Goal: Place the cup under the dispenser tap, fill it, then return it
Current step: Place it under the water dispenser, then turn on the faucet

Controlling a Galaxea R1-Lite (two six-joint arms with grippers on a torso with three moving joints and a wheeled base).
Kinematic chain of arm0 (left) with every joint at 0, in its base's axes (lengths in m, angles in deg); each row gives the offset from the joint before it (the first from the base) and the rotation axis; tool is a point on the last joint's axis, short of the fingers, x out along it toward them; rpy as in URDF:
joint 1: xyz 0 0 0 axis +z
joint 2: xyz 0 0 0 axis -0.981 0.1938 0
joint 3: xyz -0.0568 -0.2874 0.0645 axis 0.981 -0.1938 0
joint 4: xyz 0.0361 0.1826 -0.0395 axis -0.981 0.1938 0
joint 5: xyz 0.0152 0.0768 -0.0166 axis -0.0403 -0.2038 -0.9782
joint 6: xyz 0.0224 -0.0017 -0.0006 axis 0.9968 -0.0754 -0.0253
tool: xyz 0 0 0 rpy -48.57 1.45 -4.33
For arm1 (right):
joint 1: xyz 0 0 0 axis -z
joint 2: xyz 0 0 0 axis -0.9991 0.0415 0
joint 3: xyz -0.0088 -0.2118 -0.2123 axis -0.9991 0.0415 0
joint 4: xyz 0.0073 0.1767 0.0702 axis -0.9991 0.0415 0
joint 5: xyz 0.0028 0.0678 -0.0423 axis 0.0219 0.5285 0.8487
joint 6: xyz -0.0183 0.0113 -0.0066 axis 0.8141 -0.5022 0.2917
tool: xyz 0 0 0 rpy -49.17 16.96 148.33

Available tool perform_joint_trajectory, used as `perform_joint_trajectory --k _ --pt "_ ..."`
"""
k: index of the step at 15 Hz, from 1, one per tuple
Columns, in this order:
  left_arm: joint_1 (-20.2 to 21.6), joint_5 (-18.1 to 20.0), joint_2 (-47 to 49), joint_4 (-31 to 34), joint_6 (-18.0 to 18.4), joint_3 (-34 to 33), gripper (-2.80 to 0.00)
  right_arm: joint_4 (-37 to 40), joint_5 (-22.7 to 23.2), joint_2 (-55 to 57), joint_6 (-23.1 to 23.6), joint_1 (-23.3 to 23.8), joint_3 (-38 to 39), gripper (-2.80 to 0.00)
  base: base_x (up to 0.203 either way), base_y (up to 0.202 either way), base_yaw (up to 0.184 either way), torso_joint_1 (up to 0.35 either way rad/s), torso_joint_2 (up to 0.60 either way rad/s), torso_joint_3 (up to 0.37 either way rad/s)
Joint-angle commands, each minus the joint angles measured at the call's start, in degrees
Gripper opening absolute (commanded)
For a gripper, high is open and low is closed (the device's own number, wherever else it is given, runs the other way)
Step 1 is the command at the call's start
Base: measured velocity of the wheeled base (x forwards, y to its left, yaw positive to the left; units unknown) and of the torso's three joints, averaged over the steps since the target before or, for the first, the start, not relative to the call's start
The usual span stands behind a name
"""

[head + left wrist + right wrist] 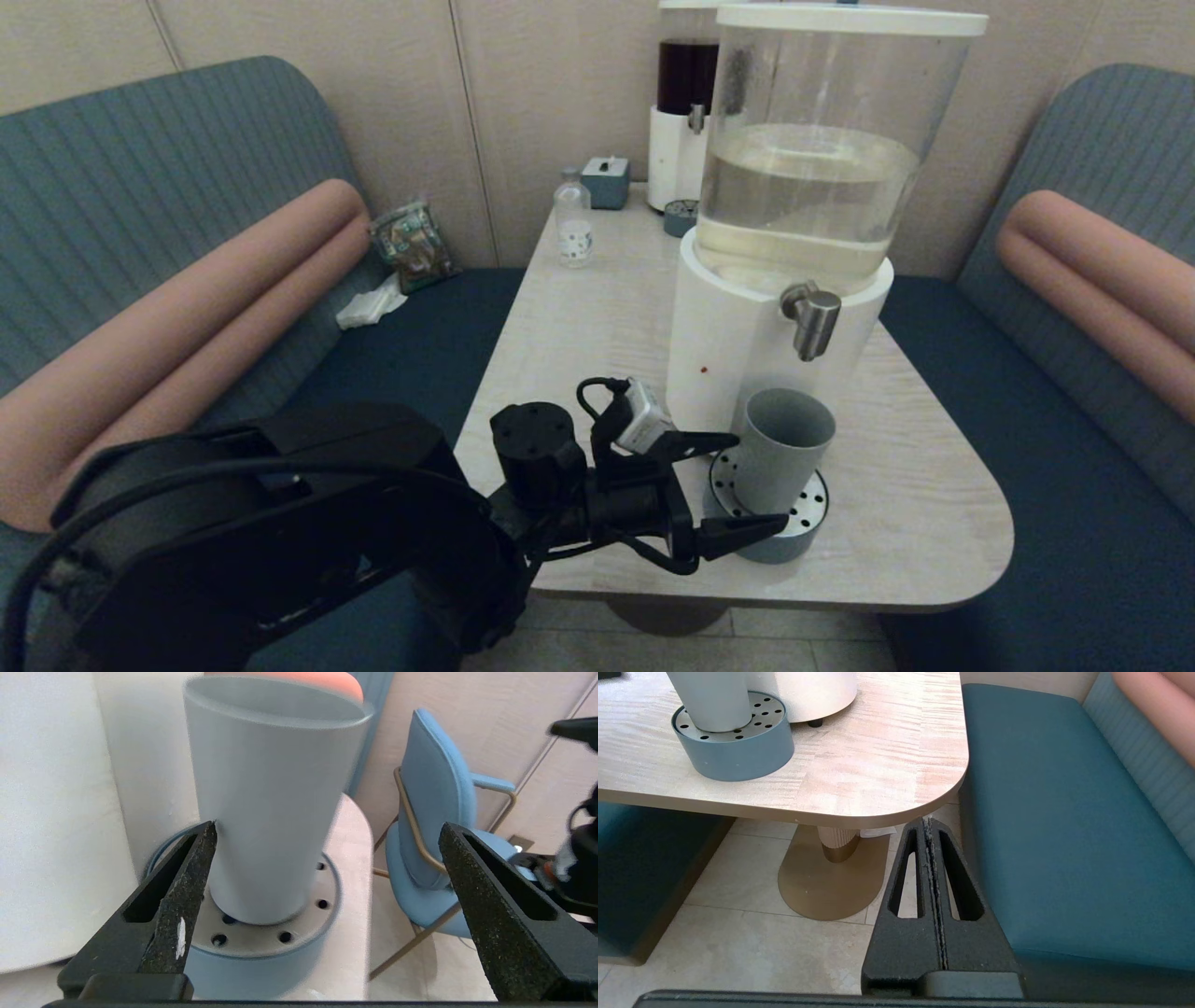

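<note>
Grey-blue cup upright on drip tray beneath dispenser tap; left claw wide beside it, not gripping. Filling likely next; right claw closed, parked low

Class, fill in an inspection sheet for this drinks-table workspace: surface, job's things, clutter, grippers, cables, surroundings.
Surface: pale wood-grain table, rounded corners.
Job's things: cup upright on the round drip tray, below the dispenser tap of the white-based dispenser.
Clutter: small bottle, grey-blue box, dark-liquid dispenser at the far end.
Grippers: left gripper open, beside the cup; right gripper shut, below the table edge.
Cables: black cable at the left wrist.
Surroundings: teal bench, blue chair.
</note>
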Motion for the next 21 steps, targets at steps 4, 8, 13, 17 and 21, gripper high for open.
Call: perform_joint_trajectory --k 4,8,13,17,21 --pt "0.49 0.01 -9.75 -0.51 -0.07 -9.85 0.00 0.02 -0.02 -0.20 -0.09 0.00 0.04 -2.80 0.000 0.000 0.000 0.000 0.00 0.000" --pt "9.81 -0.97 -22.27 -0.51 -0.61 -17.79 -2.80 0.02 0.05 -0.20 -0.24 0.00 0.04 -2.80 0.000 0.000 0.000 0.000 0.00 0.000" --pt "34.10 -6.32 -48.66 -0.51 -5.45 -24.86 -2.80 0.02 -0.11 -0.29 -1.62 0.01 0.04 -2.80 0.000 0.000 0.000 0.000 0.00 0.000" --pt "39.98 -17.33 -71.20 -0.44 -11.66 -33.92 -2.80 -0.07 -0.13 -0.29 -1.82 0.00 0.04 -2.80 0.000 0.000 0.000 0.000 0.00 0.000" --pt "41.19 -22.39 -94.96 10.09 -13.54 -40.64 -2.80 -0.07 -0.13 -0.20 -1.82 0.00 0.04 -2.80 0.000 0.000 0.000 0.000 0.00 0.000"
